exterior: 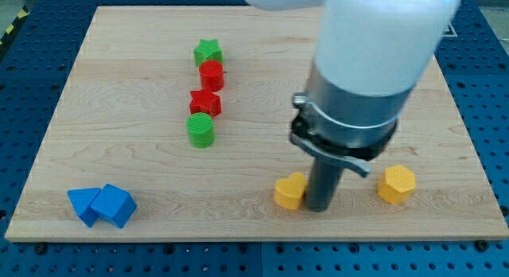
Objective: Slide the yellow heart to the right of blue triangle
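Rod tip (318,208) beside the yellow heart-shaped block (290,191) on the pale wooden board (262,110), near the view's bottom edge.

No brand, label or writing can be read anywhere. My tip stands just to the view's right of the yellow heart, touching it or nearly so; the arm carries no claw, only the straight dark rod under its white and grey body. The heart points toward the view's bottom edge, its two lobes toward the board's far side. A yellow hexagonal block (396,185) lies further right. The blue triangle block (83,204) sits far to the view's left, touching a blue cube-like block (115,204). Higher up, a green star (207,52), red cylinder (211,74), red star (205,101) and green cylinder (201,129) form a column.
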You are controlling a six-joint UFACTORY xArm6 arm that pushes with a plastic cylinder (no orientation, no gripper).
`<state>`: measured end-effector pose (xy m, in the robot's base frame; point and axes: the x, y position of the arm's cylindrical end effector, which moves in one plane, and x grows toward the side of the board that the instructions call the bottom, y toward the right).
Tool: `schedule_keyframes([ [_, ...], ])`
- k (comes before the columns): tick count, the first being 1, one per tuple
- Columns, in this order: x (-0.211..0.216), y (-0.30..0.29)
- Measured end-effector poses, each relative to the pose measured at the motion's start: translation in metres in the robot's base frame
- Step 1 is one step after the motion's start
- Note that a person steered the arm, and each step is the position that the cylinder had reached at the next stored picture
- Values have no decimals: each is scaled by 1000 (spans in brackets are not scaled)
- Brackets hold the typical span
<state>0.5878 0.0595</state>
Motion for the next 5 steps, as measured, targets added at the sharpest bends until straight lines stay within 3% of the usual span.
schedule_keyframes([
  [3,-25,-100],
  [5,-49,-125],
])
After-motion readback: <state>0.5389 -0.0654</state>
